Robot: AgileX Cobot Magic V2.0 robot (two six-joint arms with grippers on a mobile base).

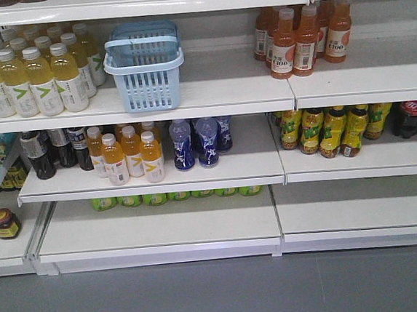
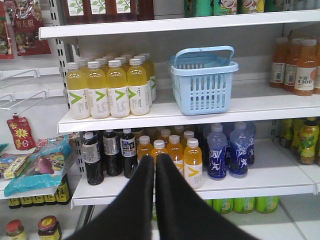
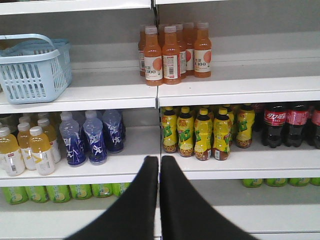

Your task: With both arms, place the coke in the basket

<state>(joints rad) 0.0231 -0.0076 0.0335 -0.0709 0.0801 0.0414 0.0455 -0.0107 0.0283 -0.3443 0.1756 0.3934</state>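
The light-blue basket (image 1: 144, 67) stands on the upper shelf, between the pale-yellow drinks and the orange ones; it also shows in the left wrist view (image 2: 202, 80) and the right wrist view (image 3: 32, 67). Dark coke bottles (image 3: 274, 125) with red labels stand at the far right of the middle shelf, also seen from the front (image 1: 413, 117). My left gripper (image 2: 154, 159) is shut and empty, held back from the shelf in front of the orange-juice bottles. The right gripper (image 3: 160, 159) is shut and empty too, left of the coke and short of the shelf edge.
Pale-yellow bottles (image 1: 30, 80) crowd the upper shelf left of the basket, orange bottles (image 1: 300, 38) to its right. On the middle shelf stand black bottles (image 2: 107, 152), orange-juice bottles (image 1: 128, 156), blue bottles (image 1: 196, 142) and yellow-labelled bottles (image 3: 200, 132). Green bottles (image 1: 172, 197) line the bottom shelf.
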